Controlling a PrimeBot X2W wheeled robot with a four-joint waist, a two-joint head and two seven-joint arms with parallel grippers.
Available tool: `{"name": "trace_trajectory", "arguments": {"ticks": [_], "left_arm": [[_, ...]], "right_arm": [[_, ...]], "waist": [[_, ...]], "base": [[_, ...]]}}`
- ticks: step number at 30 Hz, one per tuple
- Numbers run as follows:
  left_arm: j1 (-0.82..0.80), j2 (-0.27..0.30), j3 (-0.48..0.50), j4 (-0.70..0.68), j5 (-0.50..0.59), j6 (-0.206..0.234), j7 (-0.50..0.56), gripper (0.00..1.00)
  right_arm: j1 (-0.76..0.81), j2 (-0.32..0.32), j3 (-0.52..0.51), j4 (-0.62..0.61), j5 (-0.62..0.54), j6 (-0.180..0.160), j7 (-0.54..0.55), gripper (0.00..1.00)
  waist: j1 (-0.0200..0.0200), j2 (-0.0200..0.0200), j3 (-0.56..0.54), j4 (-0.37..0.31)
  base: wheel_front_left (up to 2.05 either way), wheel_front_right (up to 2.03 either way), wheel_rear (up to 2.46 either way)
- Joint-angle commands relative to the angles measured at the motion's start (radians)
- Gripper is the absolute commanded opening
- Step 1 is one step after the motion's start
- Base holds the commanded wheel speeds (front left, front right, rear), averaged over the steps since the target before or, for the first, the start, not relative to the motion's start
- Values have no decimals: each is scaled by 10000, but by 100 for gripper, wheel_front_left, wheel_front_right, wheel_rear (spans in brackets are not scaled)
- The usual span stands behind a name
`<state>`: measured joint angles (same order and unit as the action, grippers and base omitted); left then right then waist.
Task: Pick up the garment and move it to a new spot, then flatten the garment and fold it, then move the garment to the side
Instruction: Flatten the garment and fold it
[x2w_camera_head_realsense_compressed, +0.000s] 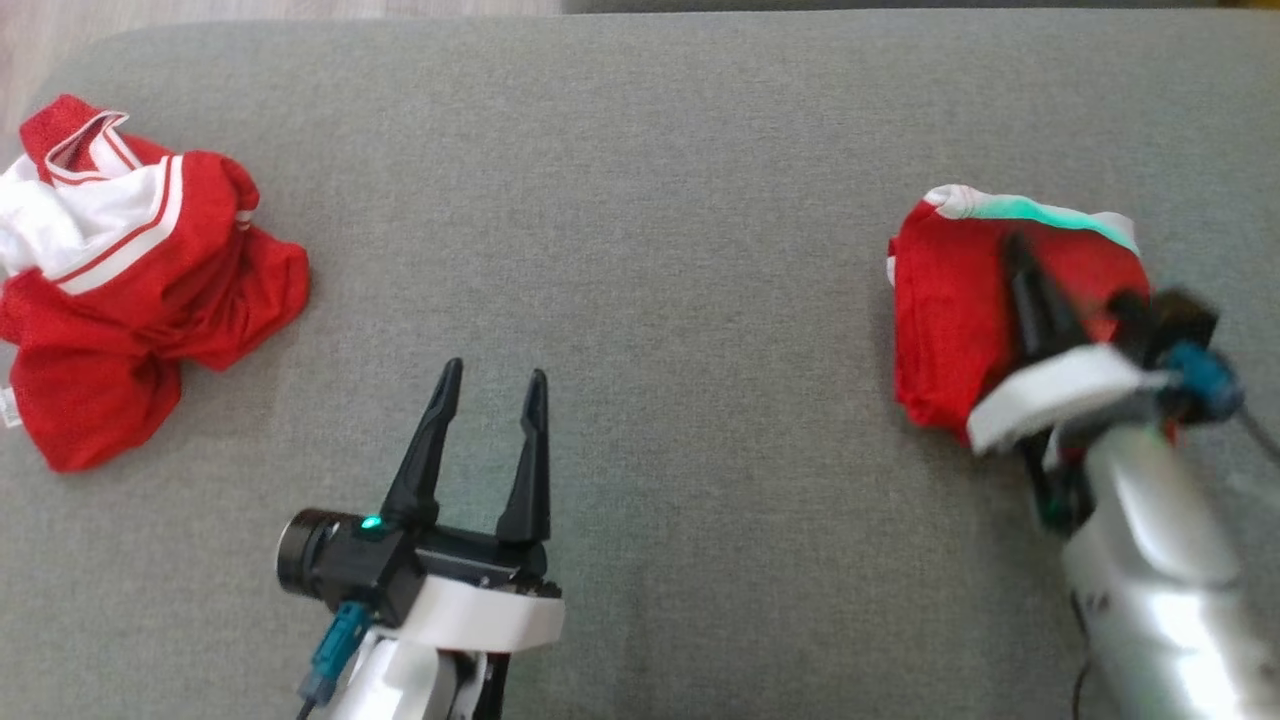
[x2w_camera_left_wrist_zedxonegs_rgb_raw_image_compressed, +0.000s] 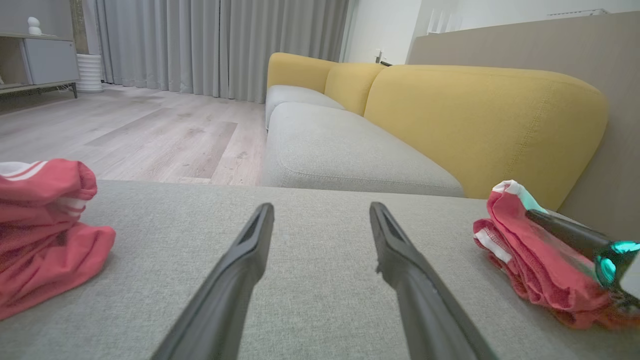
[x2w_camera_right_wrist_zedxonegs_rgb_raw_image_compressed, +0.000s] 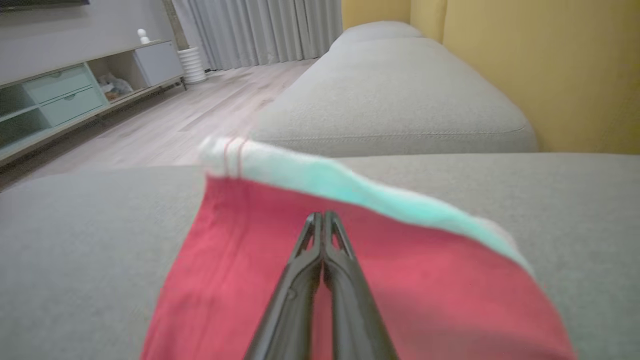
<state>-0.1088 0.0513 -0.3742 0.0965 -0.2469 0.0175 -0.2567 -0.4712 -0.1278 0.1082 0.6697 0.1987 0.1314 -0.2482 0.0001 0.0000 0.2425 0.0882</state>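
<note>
A folded red garment (x2w_camera_head_realsense_compressed: 950, 300) with a white band along its far edge lies at the right of the grey cushion (x2w_camera_head_realsense_compressed: 640, 150). My right gripper (x2w_camera_head_realsense_compressed: 1015, 245) is shut, its fingers lying over the top of the fold; in the right wrist view the closed tips (x2w_camera_right_wrist_zedxonegs_rgb_raw_image_compressed: 324, 216) sit on the red cloth (x2w_camera_right_wrist_zedxonegs_rgb_raw_image_compressed: 425, 280), and I cannot tell whether they pinch any fabric. My left gripper (x2w_camera_head_realsense_compressed: 495, 370) stands open and empty over bare cushion near the front middle, its fingers (x2w_camera_left_wrist_zedxonegs_rgb_raw_image_compressed: 250, 250) apart, with the folded garment (x2w_camera_left_wrist_zedxonegs_rgb_raw_image_compressed: 530, 265) off to its right.
A second red and white garment (x2w_camera_head_realsense_compressed: 140, 290) lies crumpled at the cushion's left edge, also in the left wrist view (x2w_camera_left_wrist_zedxonegs_rgb_raw_image_compressed: 40, 225). Yellow backrests (x2w_camera_left_wrist_zedxonegs_rgb_raw_image_compressed: 475, 125) and another grey seat (x2w_camera_left_wrist_zedxonegs_rgb_raw_image_compressed: 340, 145) lie beyond. Wooden floor (x2w_camera_left_wrist_zedxonegs_rgb_raw_image_compressed: 150, 135) lies past the far edge.
</note>
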Motion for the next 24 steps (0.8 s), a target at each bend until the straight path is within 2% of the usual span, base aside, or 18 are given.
{"name": "trace_trajectory", "arguments": {"ticks": [1,7,12,16,21,24], "left_arm": [[-405,-11,199,-272,31,-17,-51,100],[-542,-11,-3,-264,-39,-57,-51,100],[-652,-11,-149,-257,-168,-25,-51,100],[-634,-11,-105,-297,-257,33,-51,100],[-495,-11,-8,-334,-291,77,-51,100],[-471,-11,0,-329,-293,69,-51,100]], "right_arm": [[-608,80,55,-19,-145,-7,-133,0],[-2408,72,158,2126,-88,-7,48,0],[-3168,44,610,2625,-132,-7,-118,0],[-2667,75,623,1791,-183,-7,-130,0],[-1056,209,194,40,-521,-7,-133,0],[-469,303,146,-467,-666,-7,-133,0]], "waist": [[-1,0,32,53],[-1,0,179,261],[-1,0,261,391],[-1,0,253,362],[-1,0,244,218],[-1,0,261,183]], "base": [[0,0,0],[0,0,0],[0,0,0],[0,0,0],[0,0,0],[0,0,0]]}}
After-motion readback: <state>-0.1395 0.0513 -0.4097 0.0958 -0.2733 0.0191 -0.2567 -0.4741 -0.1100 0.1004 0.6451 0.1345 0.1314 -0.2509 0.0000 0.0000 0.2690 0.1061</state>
